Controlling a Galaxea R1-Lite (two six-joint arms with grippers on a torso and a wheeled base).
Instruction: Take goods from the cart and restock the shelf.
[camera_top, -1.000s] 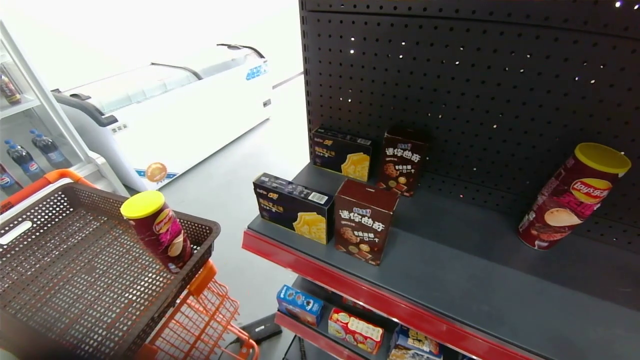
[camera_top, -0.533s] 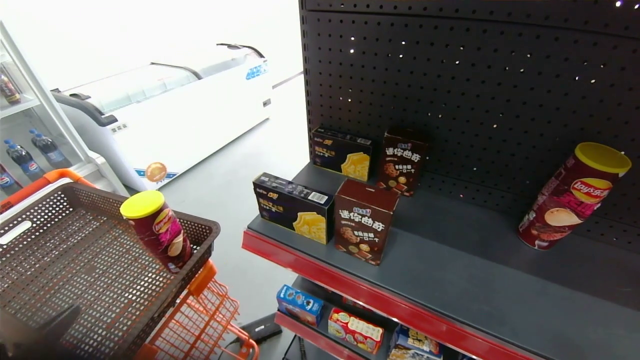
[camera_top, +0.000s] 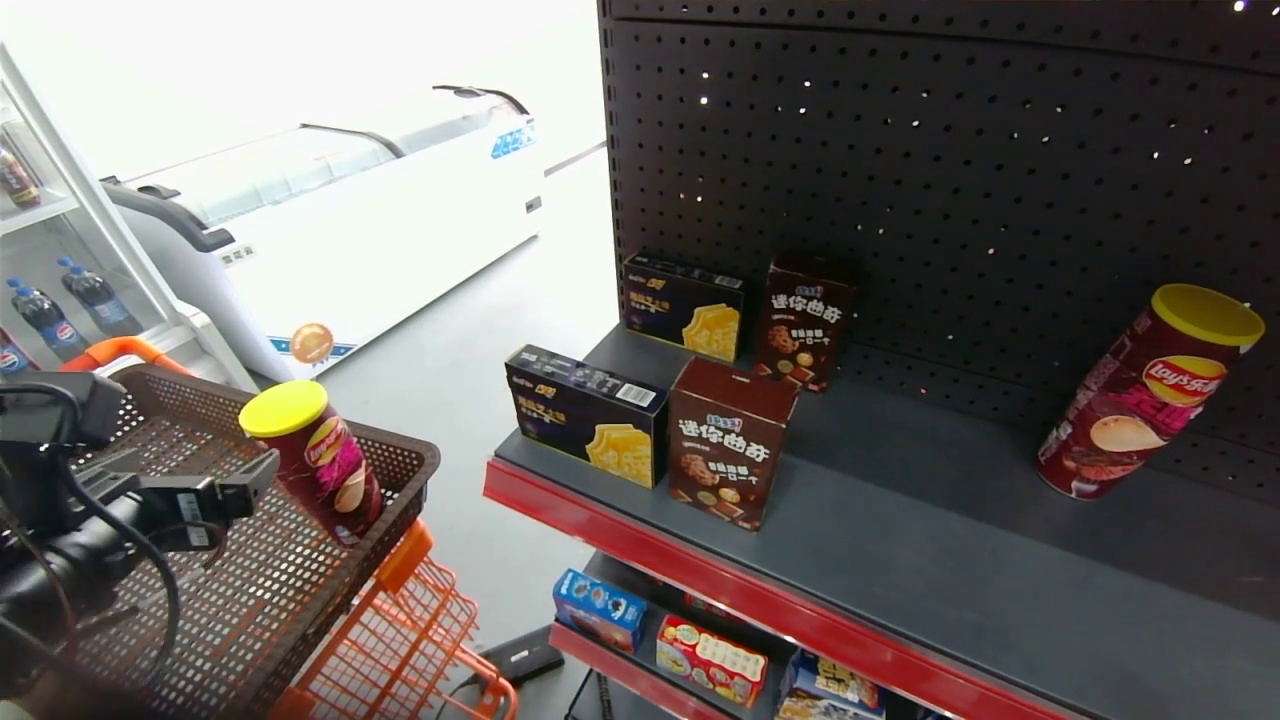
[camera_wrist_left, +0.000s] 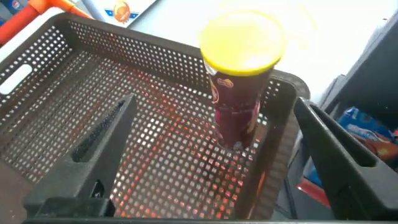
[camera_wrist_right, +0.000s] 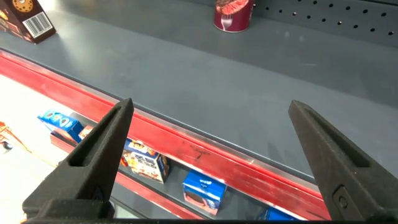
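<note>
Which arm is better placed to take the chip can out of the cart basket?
The left. Its open left gripper hangs over the basket, close beside the yellow-lidded chip can, which its wrist view frames between the fingers. The right gripper is over the shelf, away from the cart.

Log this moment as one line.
left gripper: open, over cart basket, facing chip can | right gripper: open, facing shelf | chip can: standing, untouched

On the shelf (camera_top: 900, 540), four boxes (camera_top: 730, 440) sit left, a can (camera_top: 1140, 400) right; left of the shelf, a second can (camera_top: 315, 460) stands in the cart (camera_top: 405, 458).
</note>
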